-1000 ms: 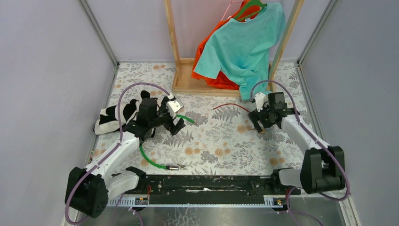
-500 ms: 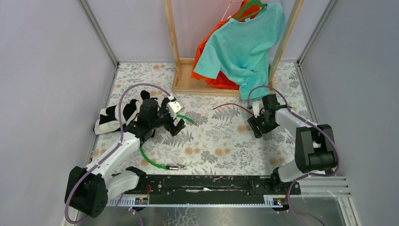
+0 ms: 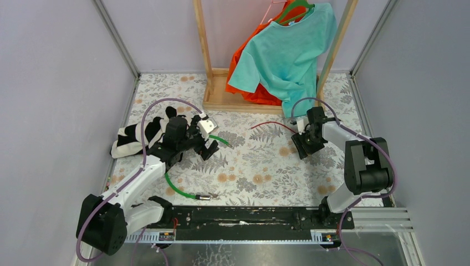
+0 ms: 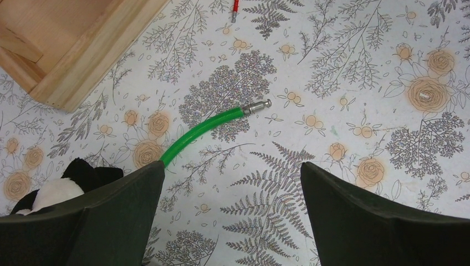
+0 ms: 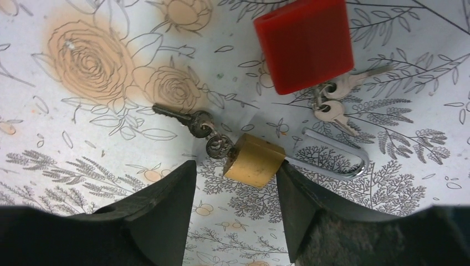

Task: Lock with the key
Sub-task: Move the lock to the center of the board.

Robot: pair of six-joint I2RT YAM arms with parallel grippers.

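From above, the left fingers (image 3: 209,148) hang wide open over the flowered surface (image 3: 255,172) at the left, beside a black-and-white soft toy (image 3: 130,138). The right fingers (image 3: 301,148) point down at the right, near the wooden rack (image 3: 221,100), and hide whatever lies under them.

The left wrist view shows only a green cable (image 4: 194,138) on the surface between those spread fingers; nothing is held.

The right wrist view has the task's things. A brass padlock (image 5: 254,160), its shackle (image 5: 338,160) swung open, lies flat between the right fingers, which stand partly apart and grip nothing. One dark key (image 5: 177,116) sits in the lock's left end, with another hanging from it on a ring. A red padlock (image 5: 305,41) with silver keys (image 5: 338,100) sits just beyond.

The risk, as I judge it, is that closing here pinches the lock body, not the key. An off-centre squeeze could also skid it into the red one and tangle the key rings.
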